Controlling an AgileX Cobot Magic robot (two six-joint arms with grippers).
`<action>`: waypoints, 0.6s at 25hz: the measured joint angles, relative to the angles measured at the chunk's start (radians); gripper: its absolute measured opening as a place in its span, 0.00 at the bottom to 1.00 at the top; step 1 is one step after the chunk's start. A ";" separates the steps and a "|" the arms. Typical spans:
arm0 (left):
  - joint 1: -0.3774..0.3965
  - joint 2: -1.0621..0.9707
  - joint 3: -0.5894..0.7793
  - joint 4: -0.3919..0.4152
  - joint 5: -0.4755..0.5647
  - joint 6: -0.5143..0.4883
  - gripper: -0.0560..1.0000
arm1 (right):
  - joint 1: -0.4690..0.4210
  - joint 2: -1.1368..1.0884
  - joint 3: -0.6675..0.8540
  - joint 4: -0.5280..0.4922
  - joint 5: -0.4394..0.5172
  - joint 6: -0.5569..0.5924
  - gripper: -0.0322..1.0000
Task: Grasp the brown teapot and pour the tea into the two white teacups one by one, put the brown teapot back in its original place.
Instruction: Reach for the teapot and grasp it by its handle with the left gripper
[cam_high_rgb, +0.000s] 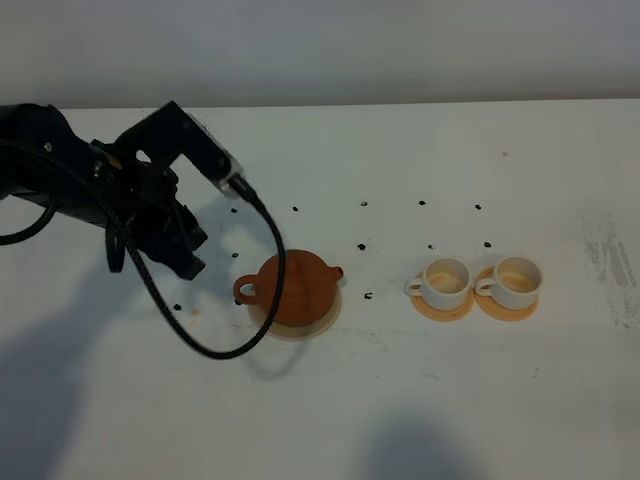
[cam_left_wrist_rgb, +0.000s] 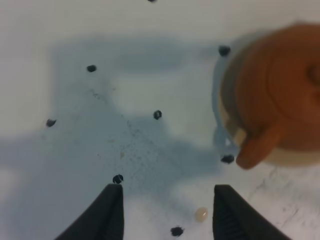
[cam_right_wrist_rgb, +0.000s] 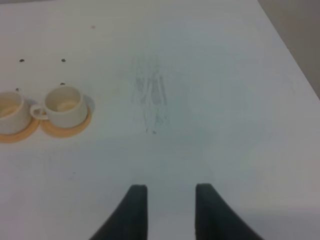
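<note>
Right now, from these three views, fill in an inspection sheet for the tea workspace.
Surface: white table with black dot marks; grey scuffs at the right.
Job's things: brown teapot upright on its beige disc; two white teacups side by side on orange coasters.
Clutter: one small pale crumb near the left gripper.
Grippers: left gripper open, empty, short of the teapot's handle; right gripper jaws apart, empty, away from the cups.
Cables: black cable loops across the teapot in the high view.
Surroundings: plain grey backdrop; nothing else seen.
</note>
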 joint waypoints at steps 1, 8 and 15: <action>0.000 0.001 0.001 0.000 0.000 0.029 0.43 | 0.000 0.000 0.000 0.000 0.000 0.000 0.25; 0.000 0.001 0.001 -0.051 -0.001 0.325 0.43 | 0.000 0.000 0.000 0.000 0.000 0.000 0.25; 0.068 0.062 -0.060 -0.272 0.084 0.582 0.43 | 0.000 0.000 0.000 0.000 0.000 0.000 0.25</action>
